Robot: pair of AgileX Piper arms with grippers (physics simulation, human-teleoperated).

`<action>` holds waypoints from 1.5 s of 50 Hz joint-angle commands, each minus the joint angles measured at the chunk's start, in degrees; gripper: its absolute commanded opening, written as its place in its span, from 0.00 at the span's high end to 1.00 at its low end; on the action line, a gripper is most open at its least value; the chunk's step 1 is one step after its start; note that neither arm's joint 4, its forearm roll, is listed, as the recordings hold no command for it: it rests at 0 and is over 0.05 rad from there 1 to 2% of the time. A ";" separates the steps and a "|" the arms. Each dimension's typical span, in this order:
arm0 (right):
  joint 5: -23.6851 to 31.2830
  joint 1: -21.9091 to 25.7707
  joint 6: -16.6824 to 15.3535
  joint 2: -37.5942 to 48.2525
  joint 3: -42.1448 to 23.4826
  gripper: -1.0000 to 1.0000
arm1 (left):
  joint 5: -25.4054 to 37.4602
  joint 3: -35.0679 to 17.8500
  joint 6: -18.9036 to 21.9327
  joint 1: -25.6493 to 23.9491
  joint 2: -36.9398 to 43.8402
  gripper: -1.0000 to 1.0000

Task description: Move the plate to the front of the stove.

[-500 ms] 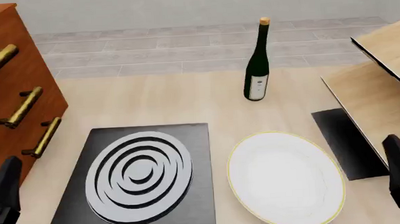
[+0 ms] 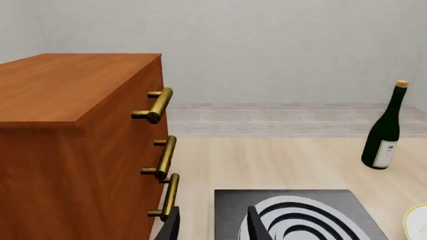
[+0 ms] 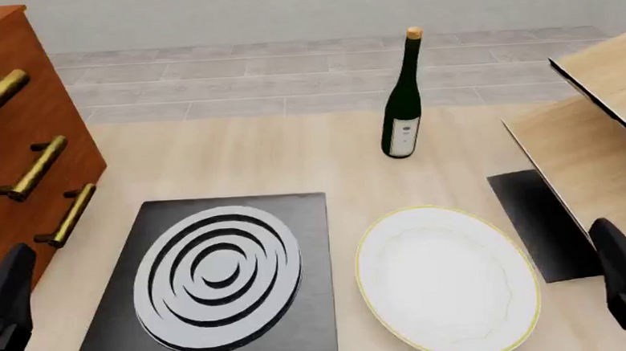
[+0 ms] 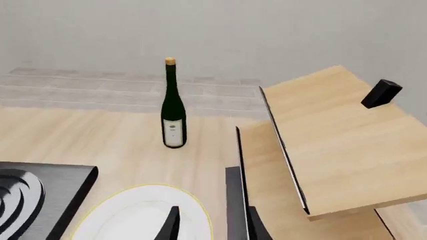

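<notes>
The round white plate (image 3: 447, 281) with a thin gold rim lies flat on the table, just right of the stove (image 3: 212, 285). The stove is a dark grey slab with a burner of light grey rings. My left gripper (image 3: 7, 300) hovers at the lower left, beside the stove's left edge, apart from it. My right gripper (image 3: 620, 268) hovers at the lower right, just right of the plate and not touching it. In the wrist views, both the left gripper (image 2: 213, 230) and the right gripper (image 4: 212, 227) stand open and hold nothing. The plate's rim (image 2: 417, 222) shows at the left wrist view's edge.
A dark green wine bottle (image 3: 401, 98) stands upright behind the plate. A brown cabinet (image 3: 16, 143) with brass handles stands at the left. Light wooden boards (image 3: 596, 152) lean at the right, above a plain black flat rectangle (image 3: 546, 223).
</notes>
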 commanded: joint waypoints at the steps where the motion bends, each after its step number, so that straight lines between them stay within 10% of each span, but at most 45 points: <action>1: 8.12 -0.46 -1.84 7.25 -5.43 0.00 | -0.01 -0.01 0.00 0.00 0.02 0.00; 16: 21.81 -5.39 -3.65 12.17 -13.83 0.00 | -0.01 -0.01 0.02 -0.01 0.03 0.00; 31: 30.36 -5.34 3.60 14.32 -18.04 0.00 | -0.01 -0.01 0.00 0.00 0.01 0.00; 75: 16.28 0.26 14.52 26.44 -4.90 0.00 | -0.01 -0.01 0.01 0.01 0.03 0.00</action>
